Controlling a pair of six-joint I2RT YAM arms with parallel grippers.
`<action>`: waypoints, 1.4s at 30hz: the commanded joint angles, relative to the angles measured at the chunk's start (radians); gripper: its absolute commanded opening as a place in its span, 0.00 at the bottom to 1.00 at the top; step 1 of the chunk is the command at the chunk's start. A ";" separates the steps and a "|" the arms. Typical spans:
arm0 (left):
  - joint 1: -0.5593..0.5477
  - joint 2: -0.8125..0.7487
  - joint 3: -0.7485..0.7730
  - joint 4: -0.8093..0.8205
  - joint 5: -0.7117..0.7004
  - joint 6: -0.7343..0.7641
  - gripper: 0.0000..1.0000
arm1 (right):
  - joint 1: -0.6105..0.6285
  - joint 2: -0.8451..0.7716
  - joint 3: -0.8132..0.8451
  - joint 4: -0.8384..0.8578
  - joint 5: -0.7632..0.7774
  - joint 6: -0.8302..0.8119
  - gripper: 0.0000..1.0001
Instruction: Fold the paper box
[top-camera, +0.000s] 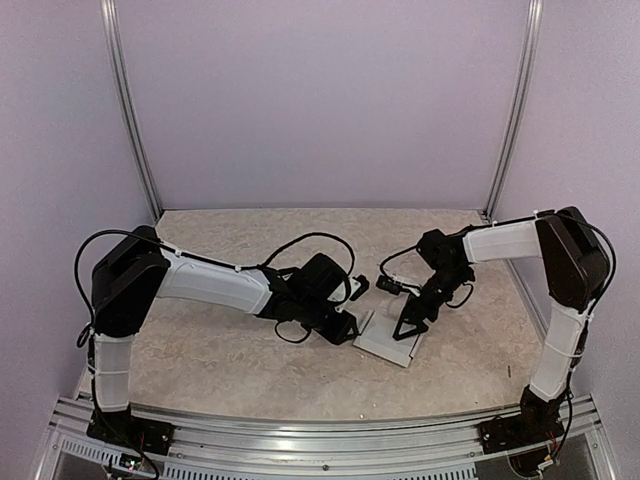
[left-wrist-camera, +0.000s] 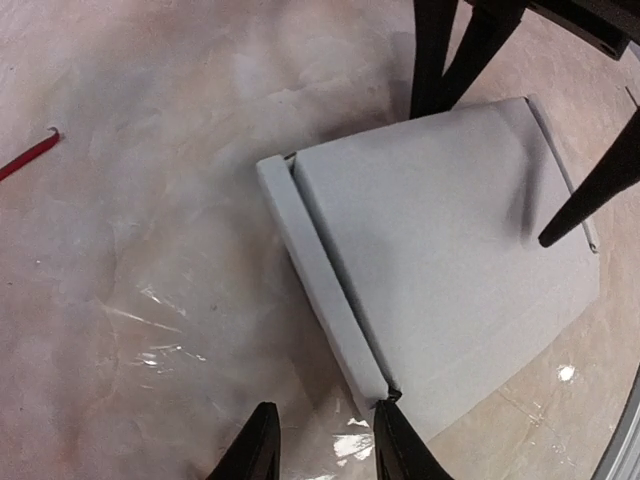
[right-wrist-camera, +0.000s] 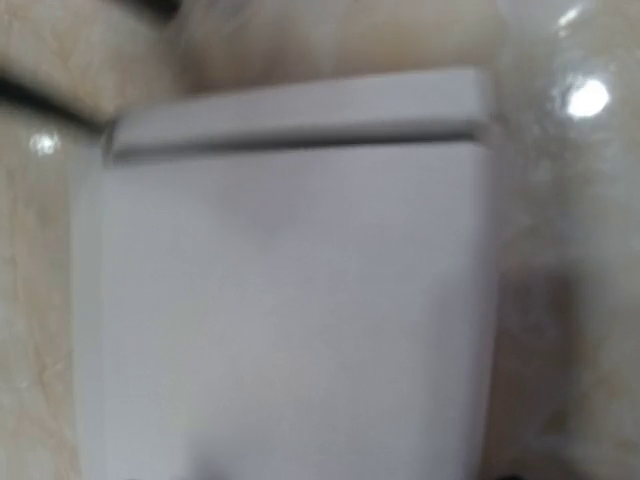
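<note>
Reaching inward, left arm (top-camera: 210, 285) faces right arm (top-camera: 505, 242) across the paper box (top-camera: 385, 340).

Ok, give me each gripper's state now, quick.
Left gripper: open, fingers empty, at the corner of the paper box.
Right gripper: open, fingers spread over the paper box, gripping nothing.

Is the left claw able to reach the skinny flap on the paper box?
Probably yes. The left gripper hangs open right beside the paper box, at the corner of its narrow flap, with nothing between them.
</note>
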 joint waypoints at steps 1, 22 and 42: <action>0.058 0.035 0.047 -0.040 -0.068 0.078 0.32 | -0.011 -0.042 -0.016 -0.039 0.027 -0.011 0.74; 0.101 -0.030 -0.062 0.085 0.380 -0.112 0.43 | -0.028 -0.158 -0.081 0.031 0.144 -0.088 0.68; 0.116 0.041 -0.017 0.066 0.409 -0.126 0.39 | 0.224 -0.429 -0.366 0.274 0.471 -0.550 0.78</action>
